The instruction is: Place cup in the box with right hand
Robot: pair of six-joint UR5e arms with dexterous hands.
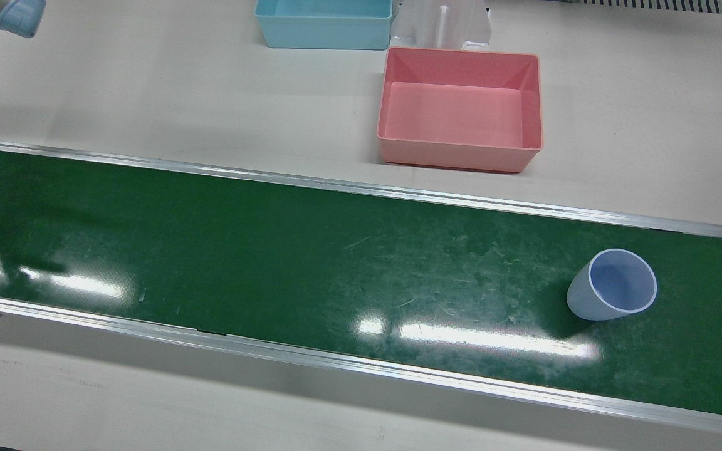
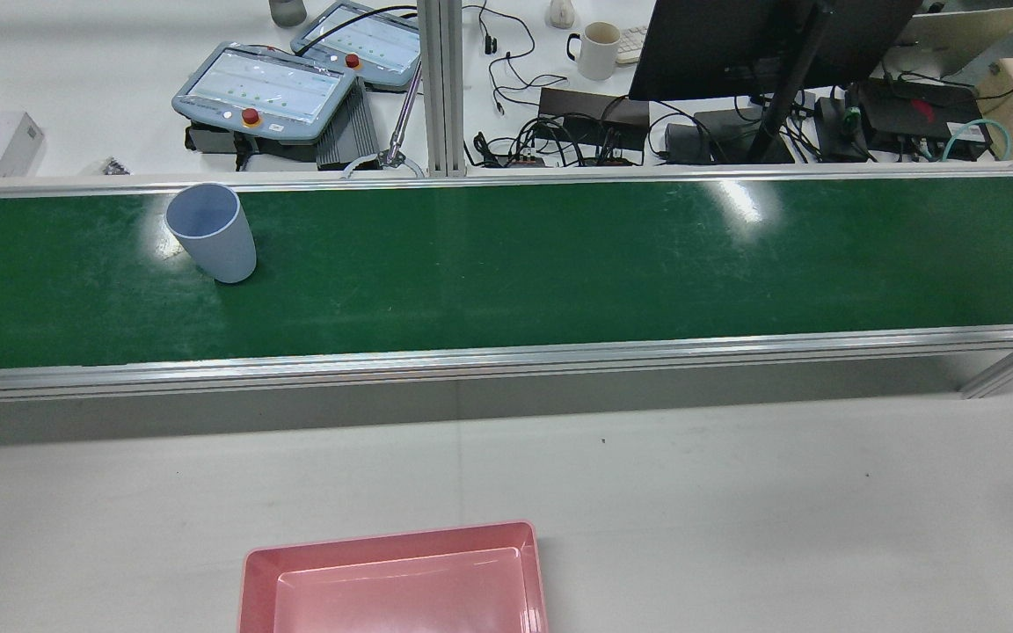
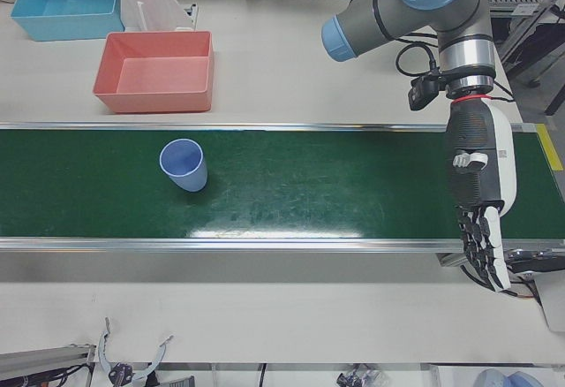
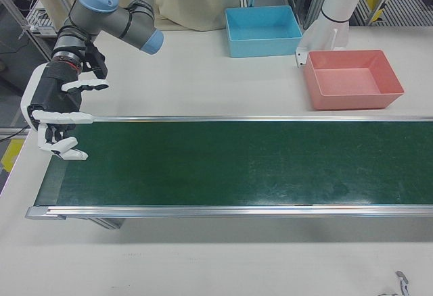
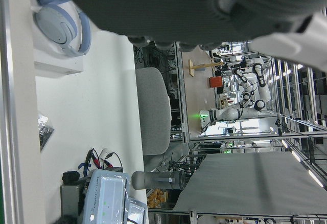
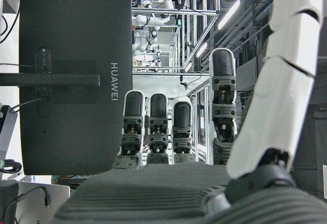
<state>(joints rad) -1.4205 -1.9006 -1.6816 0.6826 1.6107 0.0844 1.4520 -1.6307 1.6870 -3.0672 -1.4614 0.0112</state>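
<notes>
Reading the right-front view from its left edge, my right hand [image 4: 57, 117] hangs over the far end of the green belt [image 4: 237, 164], fingers spread and empty. In that view the belt ahead of it is bare; the cup does not show there at all.

The cup [image 3: 184, 164] stands upright, mouth up, on the belt at the other end, in the half before my left arm. So from my right hand it lies well apart along the belt's length, most of the belt between us. My left hand [image 3: 481, 206] also hangs off its own belt end, fingers extended downward and holding nothing. I judge it somewhat nearer the cup, yet the task names the right.

The pink box [image 3: 154, 73] sits on the white table just beyond the belt's robot-side rail, close to the cup. A blue box [image 3: 62, 3] lies further back.

I judge my coming move is 1 long sideways reach along the belt.
</notes>
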